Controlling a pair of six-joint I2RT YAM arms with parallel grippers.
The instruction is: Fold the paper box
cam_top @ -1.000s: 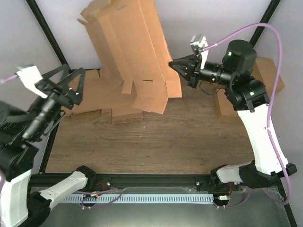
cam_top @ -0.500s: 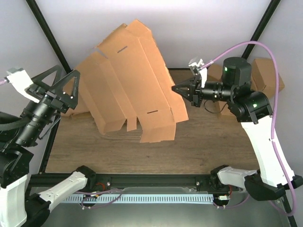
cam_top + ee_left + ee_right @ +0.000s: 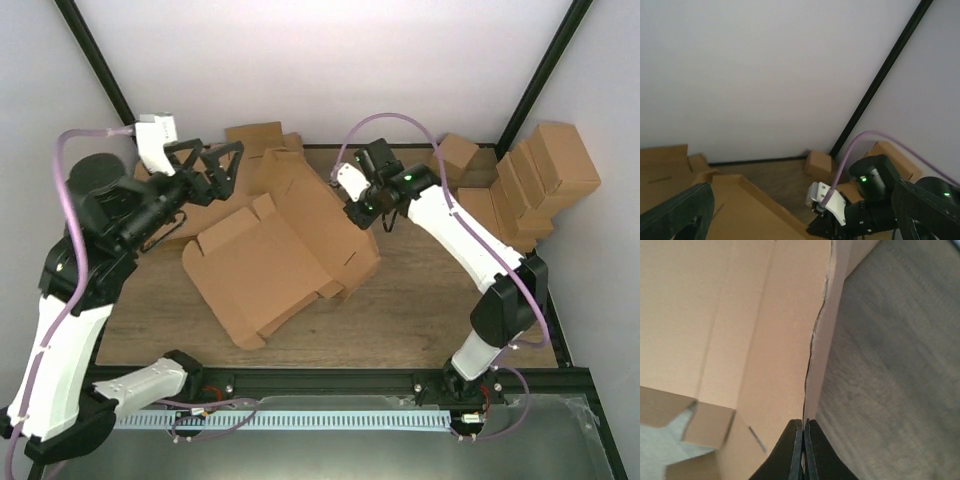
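Note:
The paper box (image 3: pixel 270 265) is a brown cardboard blank lying mostly flat in the middle of the table, with its far right side raised. My right gripper (image 3: pixel 352 213) is shut on that raised right edge. In the right wrist view the black jaws (image 3: pixel 804 426) pinch the thin cardboard edge (image 3: pixel 812 355), with the wood table to its right. My left gripper (image 3: pixel 218 172) hovers wide open above the box's far left corner and holds nothing. In the left wrist view, the box's edge (image 3: pixel 740 212) and the right arm's wrist show between its fingers (image 3: pixel 682 215).
A pile of flat cardboard blanks (image 3: pixel 255 138) lies at the back left. Several ready-made brown boxes (image 3: pixel 545 165) are stacked at the back right, and one small box (image 3: pixel 455 155) stands nearer the right arm. Black frame posts (image 3: pixel 535 75) rise at the back corners.
The box, held up high a second ago, has come down onto the table. The right arm lowered with it. The left gripper opened fully and swung in toward the back middle.

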